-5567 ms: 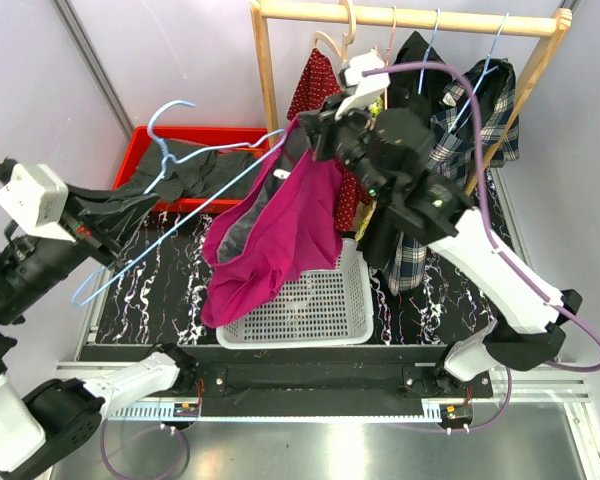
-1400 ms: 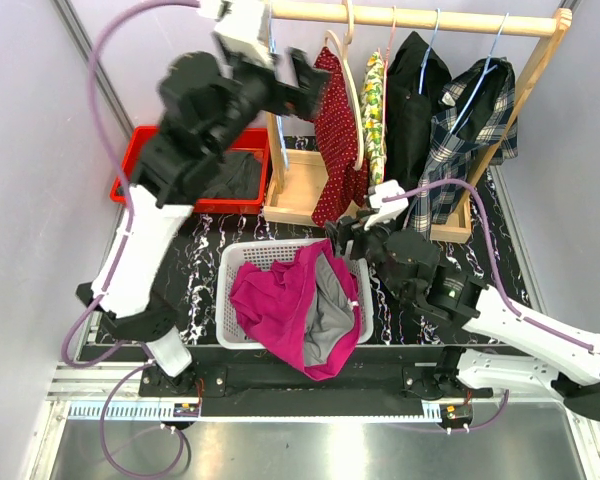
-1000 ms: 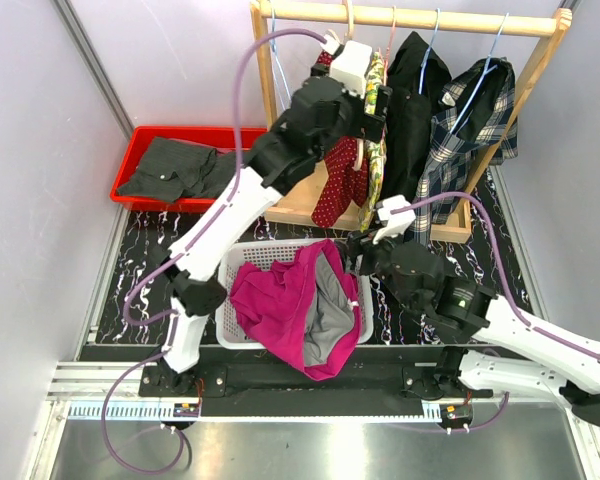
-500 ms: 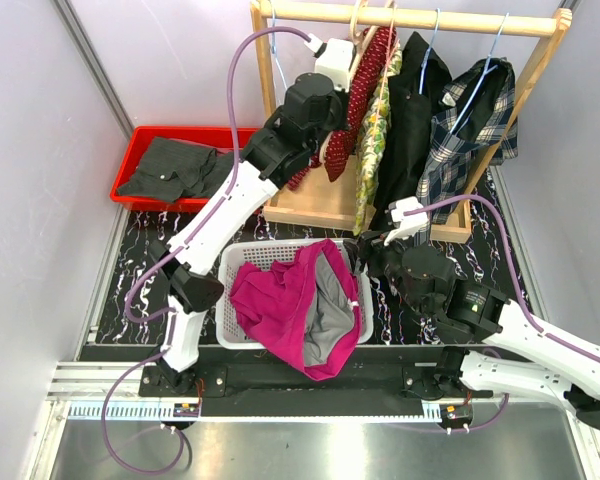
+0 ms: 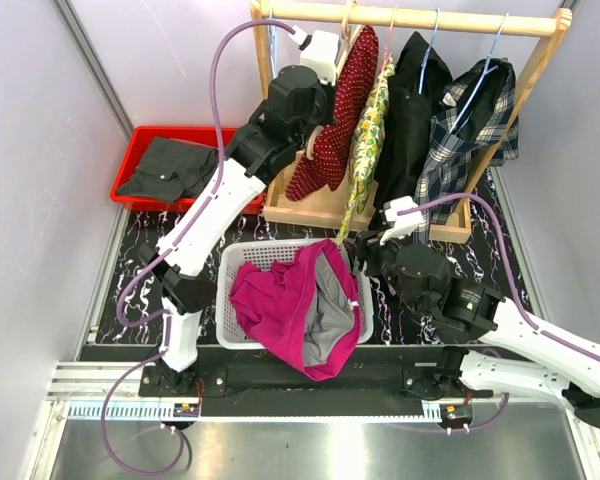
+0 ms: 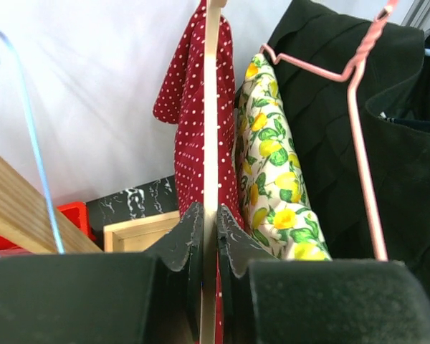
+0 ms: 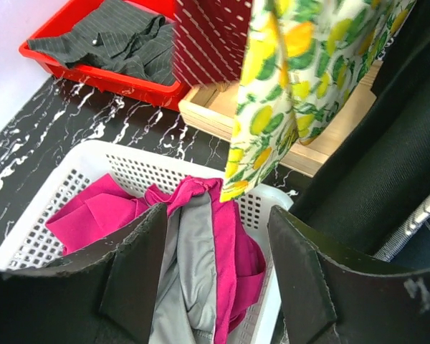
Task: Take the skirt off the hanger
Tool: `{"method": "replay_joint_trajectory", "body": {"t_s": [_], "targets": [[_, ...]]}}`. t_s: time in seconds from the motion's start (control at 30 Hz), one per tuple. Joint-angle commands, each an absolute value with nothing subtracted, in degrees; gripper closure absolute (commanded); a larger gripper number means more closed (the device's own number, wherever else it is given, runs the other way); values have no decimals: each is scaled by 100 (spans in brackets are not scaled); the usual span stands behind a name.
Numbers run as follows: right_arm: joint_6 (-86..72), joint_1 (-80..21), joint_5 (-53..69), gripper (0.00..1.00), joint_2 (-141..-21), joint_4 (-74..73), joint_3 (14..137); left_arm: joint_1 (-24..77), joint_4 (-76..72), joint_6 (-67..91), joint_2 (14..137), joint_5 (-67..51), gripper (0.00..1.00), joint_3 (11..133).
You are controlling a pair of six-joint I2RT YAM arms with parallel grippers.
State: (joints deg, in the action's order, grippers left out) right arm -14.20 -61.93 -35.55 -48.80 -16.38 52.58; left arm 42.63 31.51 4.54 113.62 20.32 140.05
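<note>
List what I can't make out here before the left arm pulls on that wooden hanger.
- Wooden hanger hook: cut off by the top edge of the left wrist view.
- How the red dotted skirt is fastened to it: left wrist view, covered by the left gripper body and the fabric.
- The grip itself: top view, hidden by the left arm.

Left arm (image 5: 215,205) and right arm (image 5: 540,338): smooth white shell links alternating with bulky black joint housings. A purple cable (image 5: 216,80) runs in loose loops along each arm and ends near a white, box-shaped wrist module (image 5: 320,45). The fingers (image 6: 190,236) are matte black and wedge-shaped, with slightly worn edges.
</note>
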Motion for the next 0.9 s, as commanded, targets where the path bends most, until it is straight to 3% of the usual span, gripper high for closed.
{"method": "replay_joint_trajectory", "body": {"t_s": [0.0,0.2,0.33,0.6,0.87], "targets": [[-1222,-6249,-3657,33,-5009,-1319,5598,4166,2952,316,10549,1838,100,14651],[-818,-6258,-3437,21,-5457,-687,5941,4166,3725,422,9758,1363,100,14458],[-405,-6249,-3305,6,-6009,-97,6239,4184,4051,597,9423,1003,100,14502],[-26,-6293,-2374,1,-7118,764,7311,4289,4324,615,8939,1010,100,14125],[272,-6758,-1705,1,-7427,782,7699,4289,4237,607,8938,1125,100,13834]]}}
